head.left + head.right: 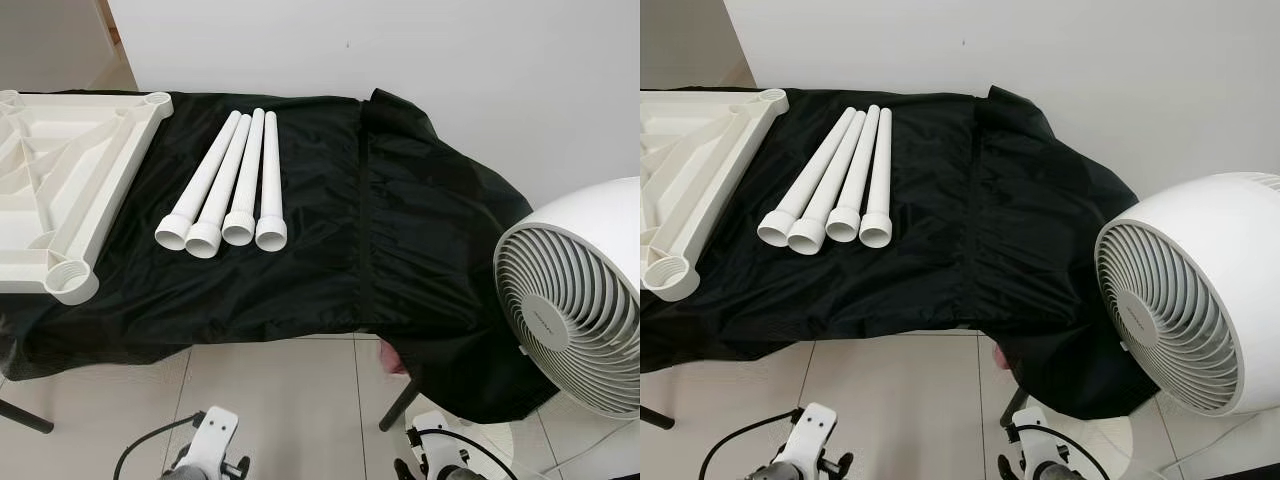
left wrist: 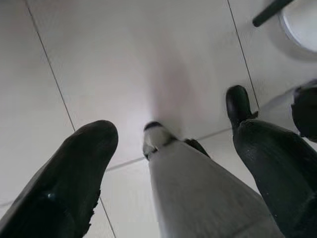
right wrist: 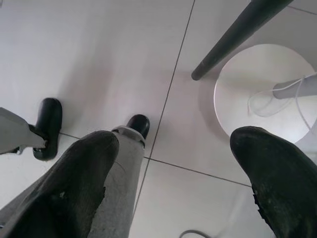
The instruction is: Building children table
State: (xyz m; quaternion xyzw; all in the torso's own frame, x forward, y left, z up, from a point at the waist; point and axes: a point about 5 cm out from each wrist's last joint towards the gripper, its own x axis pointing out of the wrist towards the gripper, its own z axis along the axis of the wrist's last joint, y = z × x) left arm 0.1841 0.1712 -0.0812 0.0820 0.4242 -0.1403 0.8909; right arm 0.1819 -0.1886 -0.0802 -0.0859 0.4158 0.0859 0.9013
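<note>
Nearest to us are our own two arms, hanging low over the tiled floor (image 1: 290, 400). Our left gripper (image 2: 168, 163) points straight down with its fingers (image 2: 74, 168) spread wide apart, and between them we see only our own grey leg and black foot on the tiles. Our right gripper (image 3: 173, 183) hangs the same way, fingers (image 3: 277, 173) well apart and holding nothing; past its jaws lie a dark table leg (image 3: 237, 34) and the round white base (image 3: 262, 94) of the fan (image 1: 580, 300).

Everything the task needs is well above and ahead of both sets of jaws, on the surface draped with a black cloth (image 1: 400, 210). The white tabletop (image 1: 60, 180) lies upside down at the far left, ribs upward, with a threaded corner socket (image 1: 70, 280) facing us and another socket (image 1: 157, 100) at its far corner. All four white legs (image 1: 235, 180) lie side by side on the cloth just beside the tabletop, wide ends toward us, none of them touching a socket.

We judge the build as not yet begun: no leg is fitted. What is left is the whole job, raising a gripper to a leg, carrying it to a socket and screwing it in, four times over, then turning the table upright.
</note>
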